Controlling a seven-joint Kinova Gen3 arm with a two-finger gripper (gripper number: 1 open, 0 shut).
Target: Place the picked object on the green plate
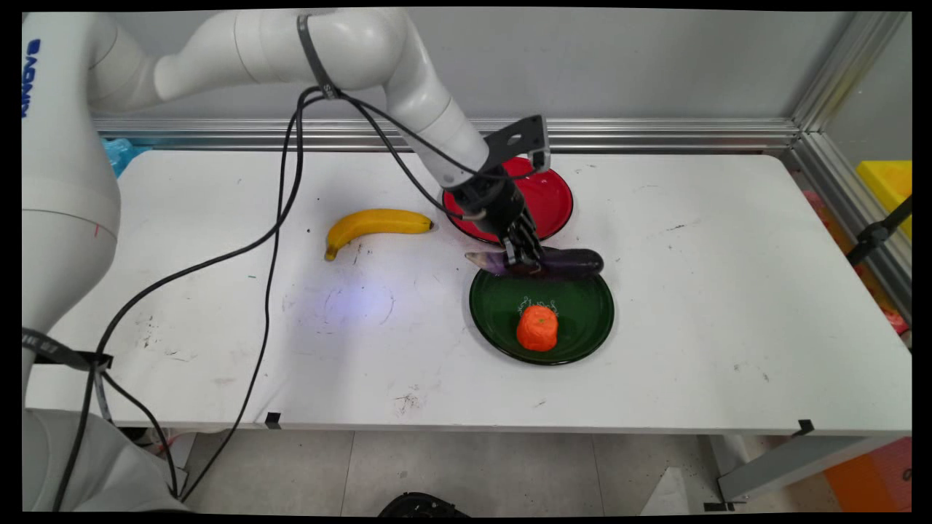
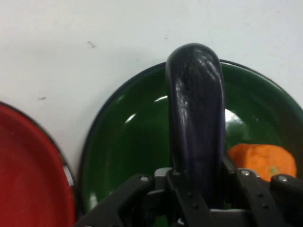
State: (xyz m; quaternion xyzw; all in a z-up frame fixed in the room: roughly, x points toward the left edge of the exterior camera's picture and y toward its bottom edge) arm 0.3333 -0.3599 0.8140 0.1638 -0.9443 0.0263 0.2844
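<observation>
Gripper (image 1: 526,256) closed around a dark purple eggplant (image 1: 564,262), which is held horizontal above the 12 o'clock rim of the green plate (image 1: 502,309). Orange fruit (image 1: 537,327) sits on that plate toward 6 o'clock.

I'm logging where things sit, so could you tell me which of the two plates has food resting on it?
The green plate: an orange fruit sits on it, and the eggplant is held above its far rim. The red plate looks bare.

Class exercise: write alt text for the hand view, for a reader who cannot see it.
The end effector grips a dark purple eggplant over a green plate holding an orange fruit. A red plate lies at left on the white table.
</observation>
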